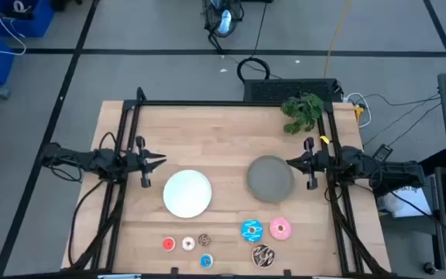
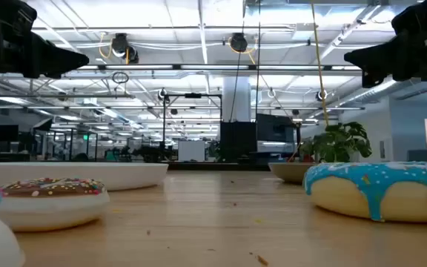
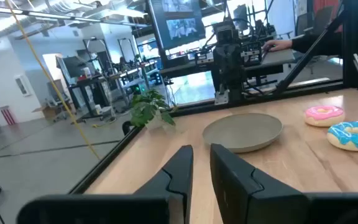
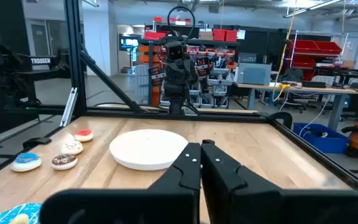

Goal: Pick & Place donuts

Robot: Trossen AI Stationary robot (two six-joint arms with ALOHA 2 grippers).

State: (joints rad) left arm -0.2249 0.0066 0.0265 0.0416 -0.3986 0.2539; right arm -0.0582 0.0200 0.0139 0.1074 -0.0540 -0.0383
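- Nearest the table's front edge, seven toy donuts lie loose on the wood. The four tiny ones form a cluster: red donut [image 1: 168,243], white donut [image 1: 187,244], brown donut [image 1: 204,239] and tiny blue donut [image 1: 206,261].
- Just to their right sit the three larger ones: blue sprinkled donut [image 1: 252,229], pink donut [image 1: 279,228] and chocolate drizzled donut [image 1: 262,253].
- Farther back, mid-table, two plates hold nothing: a white plate [image 1: 187,193] on the left and a gray plate [image 1: 269,179] on the right.
- The left gripper [image 1: 161,160] hangs at the left side of the table, beside the white plate, jaws nearly pressed together, holding nothing.
- The right gripper [image 1: 291,163] hangs at the gray plate's right edge, jaws pressed together, holding nothing.
- At the far edge stands a small green plant [image 1: 301,111].
- Judged from this, no donut has been moved yet; the work is at its start.
- The next move likely calls for one gripper to spread its jaws and reach forward over a donut.
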